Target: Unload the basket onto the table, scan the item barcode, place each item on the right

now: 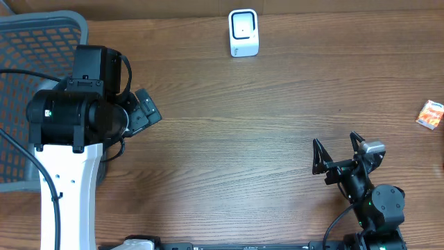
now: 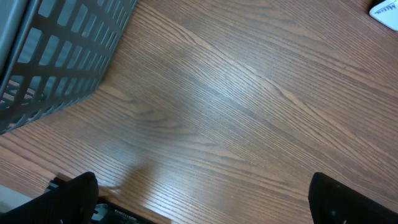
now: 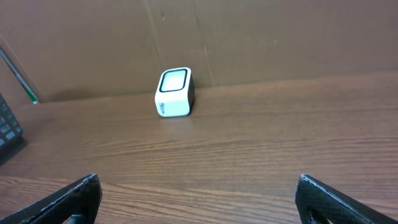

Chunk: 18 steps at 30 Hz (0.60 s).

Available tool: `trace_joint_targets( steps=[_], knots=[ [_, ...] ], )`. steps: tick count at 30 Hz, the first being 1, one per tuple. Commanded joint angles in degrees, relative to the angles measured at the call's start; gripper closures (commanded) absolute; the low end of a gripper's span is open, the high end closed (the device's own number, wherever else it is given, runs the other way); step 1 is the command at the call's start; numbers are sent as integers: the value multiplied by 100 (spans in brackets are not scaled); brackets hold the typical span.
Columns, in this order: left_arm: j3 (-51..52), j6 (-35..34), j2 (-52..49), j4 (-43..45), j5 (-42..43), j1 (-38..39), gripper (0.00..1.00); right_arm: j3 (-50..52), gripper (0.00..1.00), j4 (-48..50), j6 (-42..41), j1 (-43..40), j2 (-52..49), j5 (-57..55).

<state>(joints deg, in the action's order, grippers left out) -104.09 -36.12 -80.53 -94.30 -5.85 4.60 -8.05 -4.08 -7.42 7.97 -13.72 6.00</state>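
Note:
The item, a small orange and white packet (image 1: 430, 114), lies at the table's far right edge, seen only from overhead. The barcode scanner, a white box with a dark-framed window (image 1: 243, 32) (image 3: 175, 93), stands at the back centre. My right gripper (image 1: 336, 140) (image 3: 199, 202) is open near the front right, facing the scanner, with bare wood between its fingers. The packet lies to its right, well apart. My left gripper (image 1: 147, 111) (image 2: 202, 202) is open over the table's left part, holding nothing.
A grey mesh basket (image 1: 28, 62) (image 2: 56, 56) fills the left back corner beside the left arm. In the left wrist view a white corner with blue lettering (image 2: 387, 11) shows at the top right. A brown wall (image 3: 249, 37) rises behind the scanner.

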Motion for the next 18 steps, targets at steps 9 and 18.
trace_joint_targets(
  steps=[9,18],
  knots=[
    [17,-118,-4,4,-72,-31,0,400,0,223,175,11,717,-151],
    [17,-118,-4,4,-72,-31,0,758,0,444,197,-61,1220,-310]
  ],
)
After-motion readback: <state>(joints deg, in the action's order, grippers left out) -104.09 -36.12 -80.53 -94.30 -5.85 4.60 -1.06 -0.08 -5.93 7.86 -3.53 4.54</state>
